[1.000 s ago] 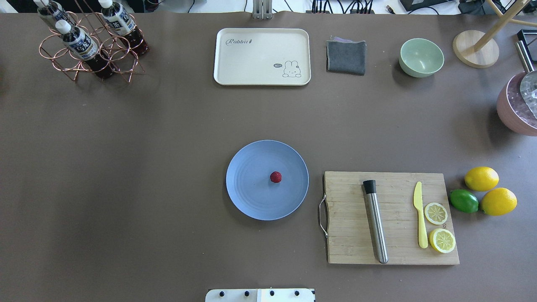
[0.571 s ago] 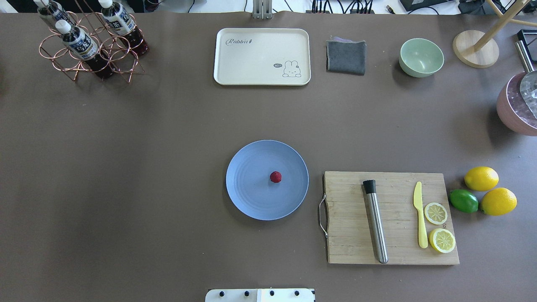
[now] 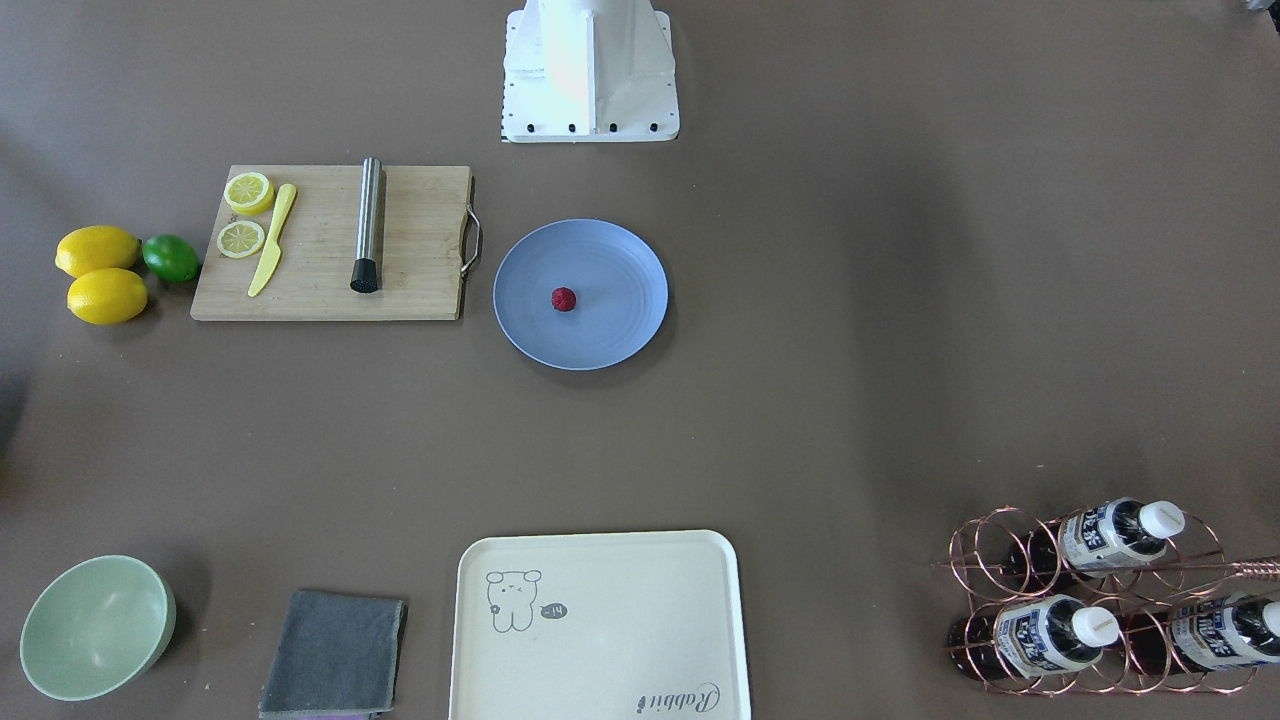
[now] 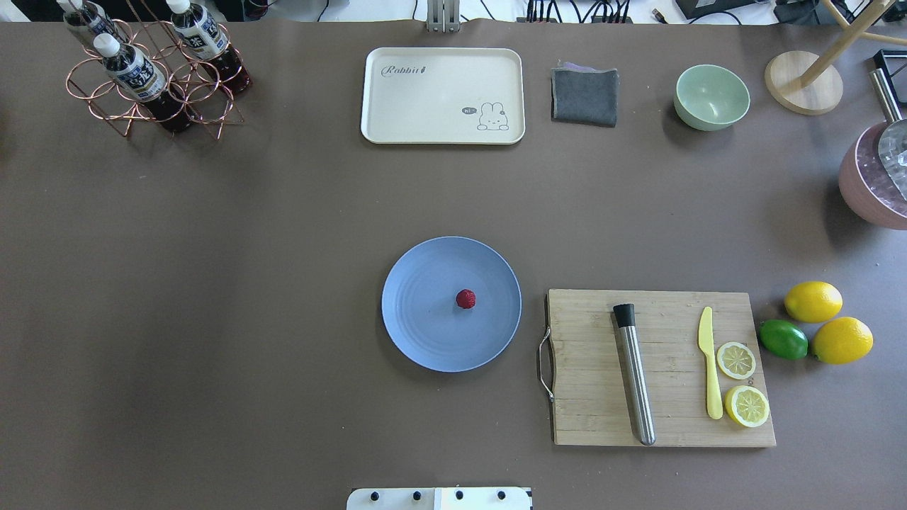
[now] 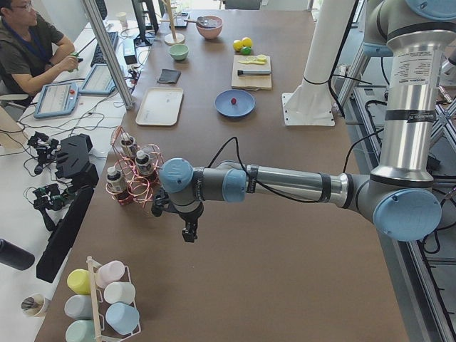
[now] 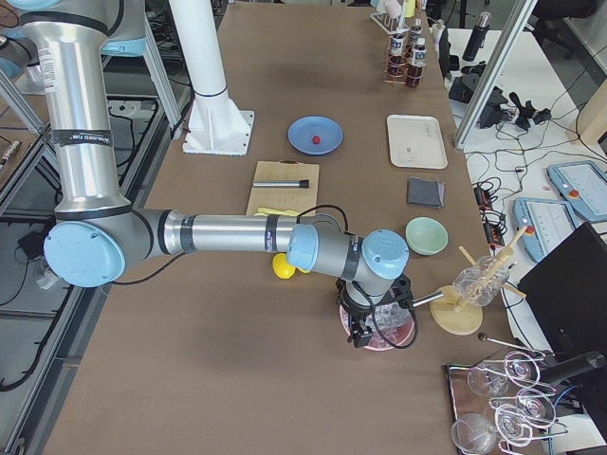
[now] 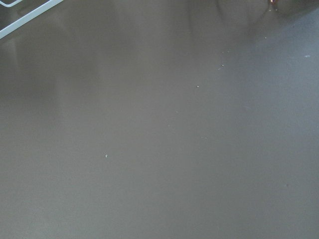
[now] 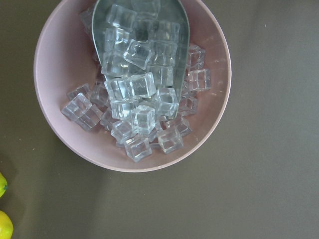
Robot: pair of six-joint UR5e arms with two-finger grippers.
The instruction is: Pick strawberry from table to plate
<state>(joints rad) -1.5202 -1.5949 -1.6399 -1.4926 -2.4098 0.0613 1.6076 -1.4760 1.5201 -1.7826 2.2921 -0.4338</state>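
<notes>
The small dark red strawberry [image 4: 465, 299] lies near the middle of the blue plate [image 4: 424, 338], which rests on the brown table [image 4: 212, 283]. From across the table, the strawberry [image 3: 564, 299] sits alone on the plate [image 3: 615, 335]. No gripper is near it. My left gripper [image 5: 189, 234] hangs over bare table far out on the left end, beyond the bottle rack. My right gripper [image 6: 360, 334] hovers over a pink bowl of ice far to the right. Both show only in side views, so I cannot tell whether they are open or shut.
A wooden cutting board [image 4: 662, 425] with a steel muddler [image 4: 635, 379], yellow knife and lemon halves lies right of the plate. Lemons and a lime [image 4: 784, 339] lie beyond it. A cream tray [image 4: 443, 95], grey cloth, green bowl [image 4: 711, 97], bottle rack [image 4: 152, 74] and pink ice bowl [image 8: 65, 59] line the edges.
</notes>
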